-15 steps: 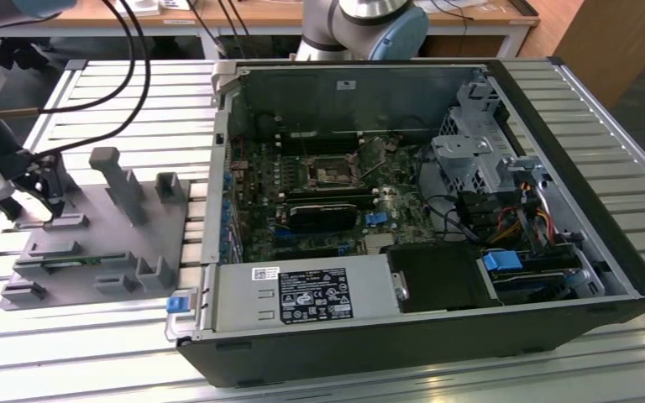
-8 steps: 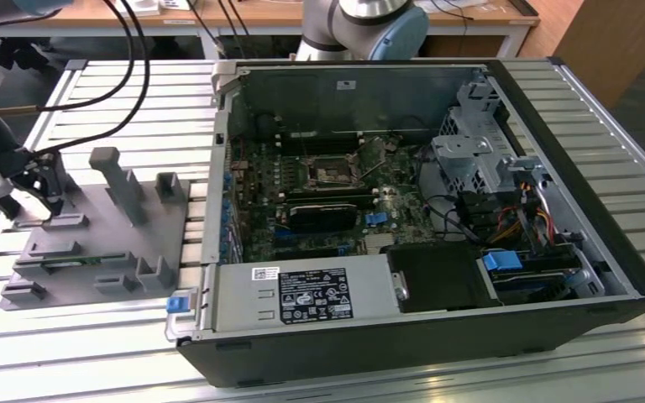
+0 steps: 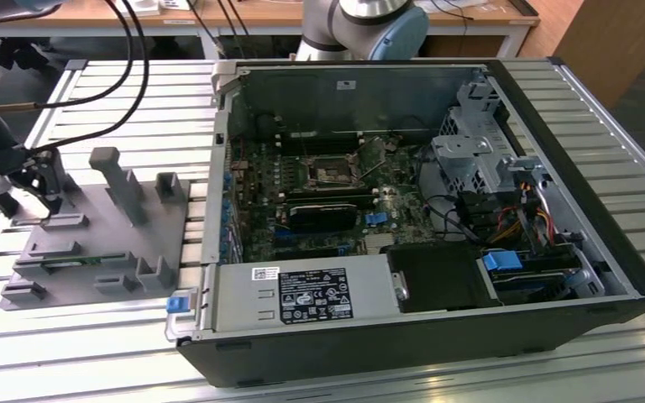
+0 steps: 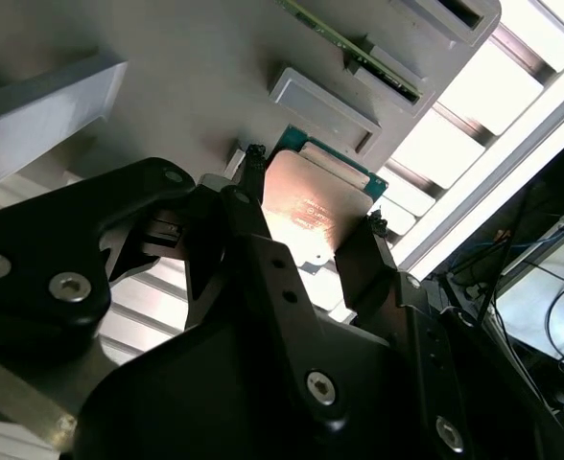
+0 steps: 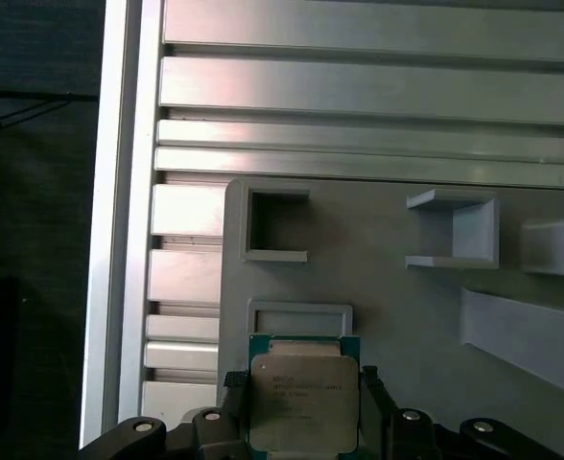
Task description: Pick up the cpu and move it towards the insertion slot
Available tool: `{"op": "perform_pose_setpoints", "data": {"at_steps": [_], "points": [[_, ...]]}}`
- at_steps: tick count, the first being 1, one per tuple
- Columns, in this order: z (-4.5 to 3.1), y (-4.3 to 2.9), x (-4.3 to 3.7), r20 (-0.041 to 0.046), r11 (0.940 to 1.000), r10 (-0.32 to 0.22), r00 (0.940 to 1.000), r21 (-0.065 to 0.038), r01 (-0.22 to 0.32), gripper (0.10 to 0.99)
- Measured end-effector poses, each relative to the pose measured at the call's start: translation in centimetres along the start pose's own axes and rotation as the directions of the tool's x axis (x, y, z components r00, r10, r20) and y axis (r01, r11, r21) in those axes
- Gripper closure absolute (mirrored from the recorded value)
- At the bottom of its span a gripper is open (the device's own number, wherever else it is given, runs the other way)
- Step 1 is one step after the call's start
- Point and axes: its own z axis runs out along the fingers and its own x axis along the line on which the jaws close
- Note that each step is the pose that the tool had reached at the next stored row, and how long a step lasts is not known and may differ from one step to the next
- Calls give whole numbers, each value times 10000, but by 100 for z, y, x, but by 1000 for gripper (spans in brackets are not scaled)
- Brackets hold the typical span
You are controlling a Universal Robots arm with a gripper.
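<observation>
1. In the first wrist view the gripper (image 5: pixel 302 383) has its two black fingers (image 5: pixel 235 385) pressed against opposite edges of the cpu (image 5: pixel 304 402), pinching it between them.
2. The cpu shows a silvery top with a green rim. It is over the grey fixture (image 5: pixel 397 316), just beside a shallow rectangular pocket (image 5: pixel 300 317). It is lifted clear of the fixture's plate.
3. The second wrist view shows the same hold: the gripper (image 4: pixel 315 192) has a fingertip at each side of the cpu (image 4: pixel 311 206), whose metal top catches a warm glare.
4. In the exterior view the gripper (image 3: pixel 29 197) is at the exterior view's left, above the far-left edge of the grey fixture (image 3: pixel 98 243), which lies on the slatted metal table (image 3: pixel 87 336).
5. The insertion slot (image 3: pixel 328 174) sits inside the open computer case (image 3: pixel 412 336) near the middle of the exterior view, well apart from the gripper.
</observation>
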Motion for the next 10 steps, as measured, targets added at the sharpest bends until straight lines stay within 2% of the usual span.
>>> {"op": "perform_pose_setpoints", "data": {"at_steps": [10], "points": [[-38, 2, 0, 0, 10000, 1, 10000, 0, -1, 545]]}}
